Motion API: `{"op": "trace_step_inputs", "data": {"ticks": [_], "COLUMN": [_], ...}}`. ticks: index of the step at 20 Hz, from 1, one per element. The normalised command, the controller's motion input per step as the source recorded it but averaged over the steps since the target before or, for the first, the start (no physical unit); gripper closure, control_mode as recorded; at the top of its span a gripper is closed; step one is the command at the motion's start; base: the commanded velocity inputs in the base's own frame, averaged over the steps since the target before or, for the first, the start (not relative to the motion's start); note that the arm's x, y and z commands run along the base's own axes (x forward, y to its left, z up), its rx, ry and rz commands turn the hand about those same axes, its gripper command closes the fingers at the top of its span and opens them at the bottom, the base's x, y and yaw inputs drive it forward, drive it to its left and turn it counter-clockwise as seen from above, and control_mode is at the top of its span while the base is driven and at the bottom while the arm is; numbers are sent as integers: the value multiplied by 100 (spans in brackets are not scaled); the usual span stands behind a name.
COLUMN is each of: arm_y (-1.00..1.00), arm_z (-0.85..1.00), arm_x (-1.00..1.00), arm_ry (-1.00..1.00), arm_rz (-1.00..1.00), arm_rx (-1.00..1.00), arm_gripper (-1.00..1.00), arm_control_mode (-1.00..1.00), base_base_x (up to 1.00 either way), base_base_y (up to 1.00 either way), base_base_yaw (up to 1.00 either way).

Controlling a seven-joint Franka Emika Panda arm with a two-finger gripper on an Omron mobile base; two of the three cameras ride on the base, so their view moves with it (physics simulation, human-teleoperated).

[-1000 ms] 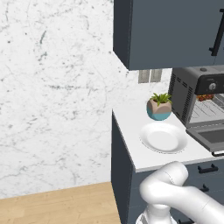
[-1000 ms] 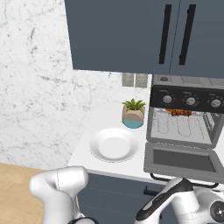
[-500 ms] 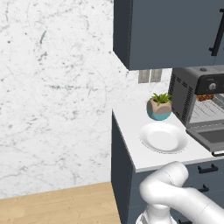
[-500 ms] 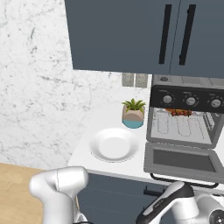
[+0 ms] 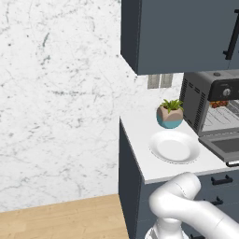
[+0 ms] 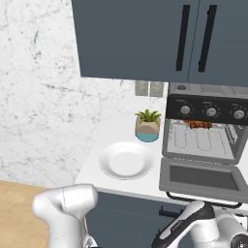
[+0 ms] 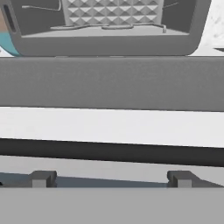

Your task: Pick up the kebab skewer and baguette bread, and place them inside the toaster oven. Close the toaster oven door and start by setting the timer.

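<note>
Flat dark grey toaster oven door (image 7: 112,83) hangs open at 12 o'clock of the two-finger gripper (image 7: 112,179), jaws apart.

The toaster oven (image 6: 207,127) stands on the white counter (image 6: 104,138) under the dark blue-grey cabinets (image 6: 160,41), its door (image 6: 202,178) folded down flat toward the arm. Dark reddish-brown pieces of the kebab skewer (image 6: 199,124) show at the back of the wire rack (image 6: 201,142). Left of the oven sit a small potted plant (image 6: 147,125) and, nearer the counter's front edge, an empty white plate (image 6: 126,160).
</note>
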Motion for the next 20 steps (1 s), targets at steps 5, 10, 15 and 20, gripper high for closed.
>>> {"op": "trace_step_inputs", "data": {"ticks": [5, 10, 15, 20], "arm_y": [0, 0, 0, 0], "arm_z": [0, 0, 1, 2], "arm_x": [1, 0, 1, 7], "arm_ry": [-5, 0, 0, -3], "arm_rz": [-6, -6, -6, 0], "arm_rx": [0, 0, 0, 0], "arm_gripper": [-100, -100, -100, -100], "arm_control_mode": [-100, -100, -100, -100], "base_base_x": [0, 0, 0, 0], "base_base_y": [0, 0, 0, 0], "base_base_yaw": [0, 0, 0, 0]}}
